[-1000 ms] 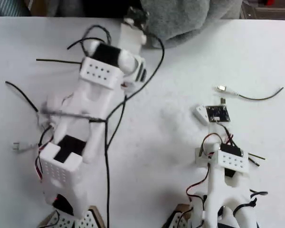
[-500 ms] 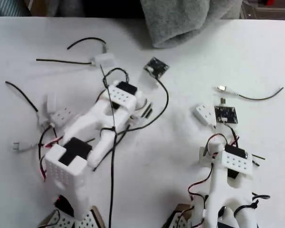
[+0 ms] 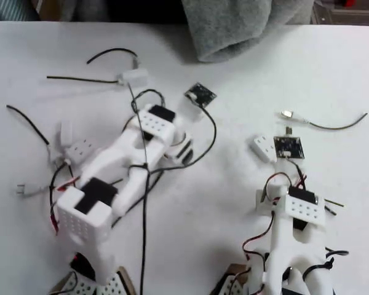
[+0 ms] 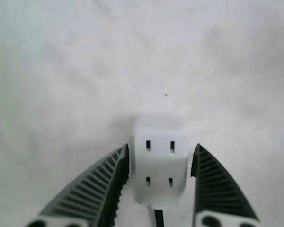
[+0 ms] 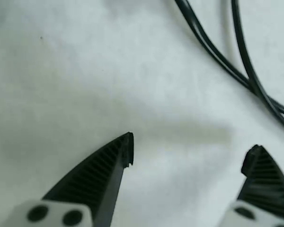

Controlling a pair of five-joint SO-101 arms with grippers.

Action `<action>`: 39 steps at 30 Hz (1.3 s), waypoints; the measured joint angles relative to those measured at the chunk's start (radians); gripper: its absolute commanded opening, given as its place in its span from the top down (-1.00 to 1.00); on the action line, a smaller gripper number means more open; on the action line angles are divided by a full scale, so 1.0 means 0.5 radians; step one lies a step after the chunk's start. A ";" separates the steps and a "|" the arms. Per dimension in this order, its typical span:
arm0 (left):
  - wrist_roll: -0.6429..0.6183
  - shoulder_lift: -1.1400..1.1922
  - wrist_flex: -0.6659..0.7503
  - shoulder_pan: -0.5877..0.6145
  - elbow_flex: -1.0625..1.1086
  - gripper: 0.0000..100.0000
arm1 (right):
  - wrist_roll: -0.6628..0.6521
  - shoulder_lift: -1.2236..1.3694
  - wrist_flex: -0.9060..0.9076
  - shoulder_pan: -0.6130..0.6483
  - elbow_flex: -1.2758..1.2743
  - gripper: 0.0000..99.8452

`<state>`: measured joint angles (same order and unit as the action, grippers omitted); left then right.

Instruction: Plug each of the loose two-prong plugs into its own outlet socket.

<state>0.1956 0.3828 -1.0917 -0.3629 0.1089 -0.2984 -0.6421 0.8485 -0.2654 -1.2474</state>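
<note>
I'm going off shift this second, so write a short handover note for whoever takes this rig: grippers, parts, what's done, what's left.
Left gripper: opening around the white outlet block, its four slots empty.
Right gripper: open, holding nothing, above the table beside two black cables.
Loose parts: a white block beside a dark board; a white connector with black leads farther back.
Done: one plug looks seated, back left.
Left: every other plug into its socket.

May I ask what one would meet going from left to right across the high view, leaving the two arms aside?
Small white connector → white plug with black wires → small dark board → white block → metal-tipped cable.
</note>
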 measured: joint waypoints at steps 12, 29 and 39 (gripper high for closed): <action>-0.003 0.000 -0.598 0.442 -0.669 0.55 | 0.000 0.000 0.000 0.000 0.000 0.28; -0.586 -0.147 -1.384 1.283 -1.639 0.56 | 0.000 0.000 0.000 0.046 0.000 0.28; -1.421 -0.525 -1.384 1.771 -0.936 0.56 | 0.000 0.000 0.000 0.043 0.000 0.28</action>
<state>-0.5148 0.1204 -1.7837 0.5224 -0.3590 -0.2984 -0.6421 0.8485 -0.2440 -1.2474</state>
